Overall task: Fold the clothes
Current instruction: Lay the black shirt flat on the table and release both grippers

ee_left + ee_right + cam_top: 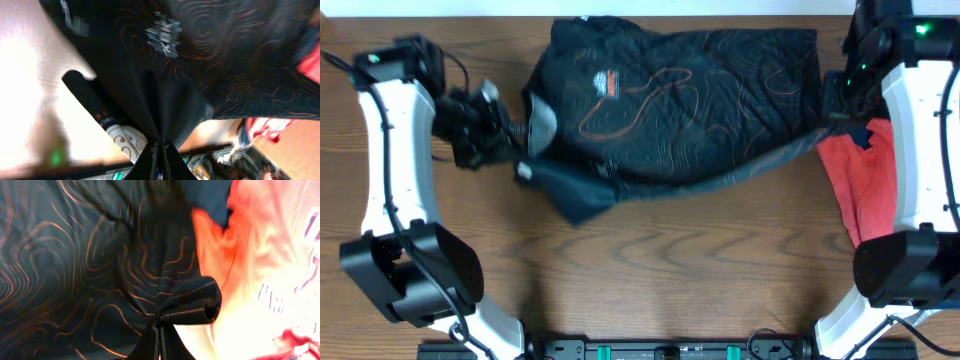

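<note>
Okay, black shirt [700,90] is spread out across the far middle of the table [650,270], its near edge lifted by both grippers, its right edge touching a red garment [868,190] beside it. We see the left pincer [161,152] pressed together on a gathered bunch of black fabric at the shirt's left side, with the cloth fanning out from the tips. The right pincer [160,330] likewise pinches a rolled hem at the shirt's right edge, just beside the red cloth. We judge the shirt thin, light and fully limp, probably a slick sports knit: it drapes, wrinkles, holds no shape, and would slide out of a shallow bite. Best hold, we think, is hems or seams at the corners, where doubled cloth gives thickness; mid-panel pinches just bunch it. Nothing fragile. We'd watch that the right grip takes black fabric only, not red.
</note>
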Available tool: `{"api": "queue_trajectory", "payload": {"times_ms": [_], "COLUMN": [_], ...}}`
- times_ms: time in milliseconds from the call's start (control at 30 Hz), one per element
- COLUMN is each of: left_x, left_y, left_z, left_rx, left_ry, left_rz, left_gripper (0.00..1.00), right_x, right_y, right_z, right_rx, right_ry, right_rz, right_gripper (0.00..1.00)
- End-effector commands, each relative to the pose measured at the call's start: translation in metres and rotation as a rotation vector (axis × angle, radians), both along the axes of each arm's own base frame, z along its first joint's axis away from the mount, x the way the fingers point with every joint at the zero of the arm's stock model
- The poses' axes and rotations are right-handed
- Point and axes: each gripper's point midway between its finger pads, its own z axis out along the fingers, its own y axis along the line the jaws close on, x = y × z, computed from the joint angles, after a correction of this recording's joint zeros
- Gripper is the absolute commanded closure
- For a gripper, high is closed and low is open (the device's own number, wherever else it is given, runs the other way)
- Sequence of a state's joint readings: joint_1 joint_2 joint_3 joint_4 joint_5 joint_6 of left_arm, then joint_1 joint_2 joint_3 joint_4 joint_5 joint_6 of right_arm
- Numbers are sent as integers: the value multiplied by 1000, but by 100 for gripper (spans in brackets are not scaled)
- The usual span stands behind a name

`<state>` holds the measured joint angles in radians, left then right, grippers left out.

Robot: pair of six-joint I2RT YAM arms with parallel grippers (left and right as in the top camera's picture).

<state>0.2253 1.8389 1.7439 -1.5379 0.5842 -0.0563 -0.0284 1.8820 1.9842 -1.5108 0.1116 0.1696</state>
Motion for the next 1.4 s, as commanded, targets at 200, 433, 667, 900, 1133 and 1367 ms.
{"api": "queue_trajectory", "payload": {"times_ms": [200,433,667,900,1133,1367], "left_x": [-76,-96,-95,-102,-122,-150], "left_y": [-9,-1,-1,11,9,3], "left_z": [-60,-68,-52,-39,-27,-33], "left_rx": [-29,32,60,180,214,210], "left_ry": [298,346,249,172,107,131], "left_rz": [-72,-95,-87,-30,-6,2], "left_gripper": [94,94,94,94,94,94], "right_x": [-60,-93,-108,-113,-121,-137], "right_y": [2,2,3,5,4,4], "right_z": [-50,-87,-109,-112,-99,-71], "right_rx": [5,5,2,13,17,26], "right_ry": [266,409,446,405,296,183], "right_rz": [-35,-66,-100,-134,-194,-205], "right_gripper": [99,99,99,99,99,99]}}
